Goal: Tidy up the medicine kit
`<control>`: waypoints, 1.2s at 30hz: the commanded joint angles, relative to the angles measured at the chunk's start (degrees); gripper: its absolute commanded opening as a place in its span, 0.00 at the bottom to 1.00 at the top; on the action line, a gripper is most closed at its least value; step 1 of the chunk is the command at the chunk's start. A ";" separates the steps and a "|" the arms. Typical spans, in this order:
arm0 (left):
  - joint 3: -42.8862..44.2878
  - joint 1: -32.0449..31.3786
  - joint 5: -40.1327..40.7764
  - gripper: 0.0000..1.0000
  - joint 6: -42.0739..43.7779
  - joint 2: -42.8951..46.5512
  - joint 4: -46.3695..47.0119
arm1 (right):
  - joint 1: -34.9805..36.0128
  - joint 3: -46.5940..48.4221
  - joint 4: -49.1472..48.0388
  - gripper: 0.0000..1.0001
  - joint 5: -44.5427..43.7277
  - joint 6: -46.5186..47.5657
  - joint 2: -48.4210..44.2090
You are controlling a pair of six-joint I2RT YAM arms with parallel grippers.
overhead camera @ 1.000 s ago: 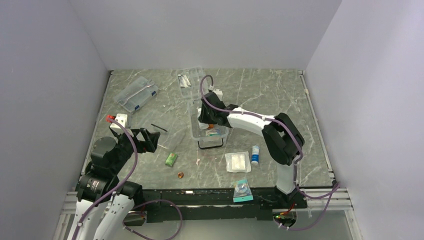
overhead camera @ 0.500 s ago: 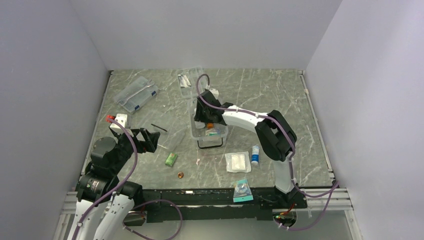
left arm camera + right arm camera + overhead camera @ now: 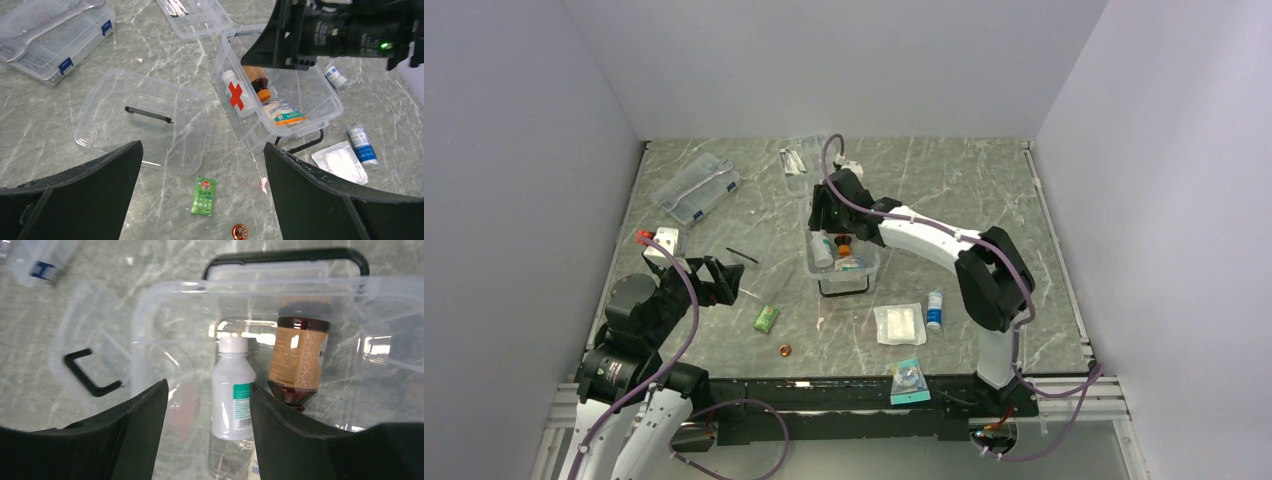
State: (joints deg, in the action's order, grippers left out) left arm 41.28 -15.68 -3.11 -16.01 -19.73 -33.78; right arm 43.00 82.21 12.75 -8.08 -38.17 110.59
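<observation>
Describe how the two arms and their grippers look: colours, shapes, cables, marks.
The right arm has white links and black joints; the left arm looks mostly black, white near its base. A thin purple cable loops along each. The left gripper and the right gripper have broad, black, tapering fingers. A small green light glows on the right wrist.
</observation>
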 commanded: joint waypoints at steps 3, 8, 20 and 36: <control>0.94 0.05 1.16 0.99 -0.89 -0.36 1.33 | 0.06 -1.22 -2.25 0.64 -0.08 4.46 -10.96; 0.94 0.04 1.45 0.99 -1.20 -1.71 1.25 | 0.02 -5.15 -1.43 0.64 -2.31 8.45 -19.40; 0.47 -0.03 4.90 0.99 -1.83 -0.93 0.91 | -0.33 -13.18 11.74 0.65 -14.44 11.17 -38.82; 0.91 0.09 4.37 0.99 -1.63 -2.44 0.34 | -1.04 -34.80 28.68 0.73 -18.17 -4.18 -56.45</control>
State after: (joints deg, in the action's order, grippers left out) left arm 41.28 -15.68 0.93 -17.32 -21.26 -34.17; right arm 42.17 49.93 35.07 -22.74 -35.14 56.69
